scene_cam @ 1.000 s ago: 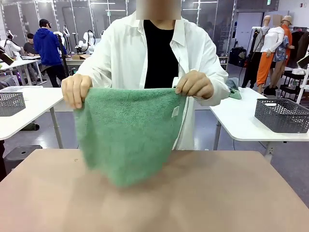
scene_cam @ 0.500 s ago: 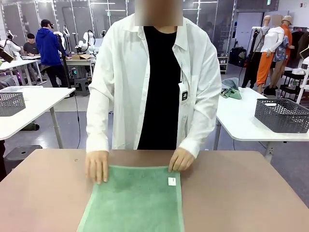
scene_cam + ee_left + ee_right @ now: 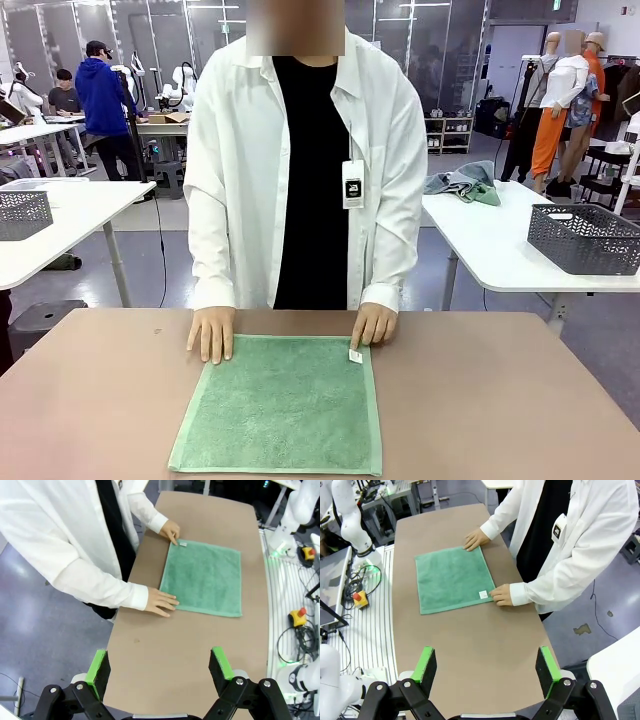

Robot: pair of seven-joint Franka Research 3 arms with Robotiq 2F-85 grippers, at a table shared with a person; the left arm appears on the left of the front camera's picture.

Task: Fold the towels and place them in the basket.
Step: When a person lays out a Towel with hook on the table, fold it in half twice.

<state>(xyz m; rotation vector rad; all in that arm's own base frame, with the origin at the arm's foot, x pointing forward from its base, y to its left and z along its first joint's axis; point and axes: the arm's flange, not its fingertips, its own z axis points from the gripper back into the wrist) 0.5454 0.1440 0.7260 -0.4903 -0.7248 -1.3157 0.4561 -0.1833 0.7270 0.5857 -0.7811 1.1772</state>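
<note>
The green towel (image 3: 280, 405) lies flat at lower centre, the person's hands (image 3: 212, 333) spread flat on its upper corners. Both the left gripper (image 3: 159, 662) and right gripper (image 3: 487, 662) gape empty.

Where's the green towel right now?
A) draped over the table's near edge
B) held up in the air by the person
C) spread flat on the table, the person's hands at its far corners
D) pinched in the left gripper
C: the green towel lies spread flat on the table, with the person's one hand and other hand resting at its two far corners.
</note>
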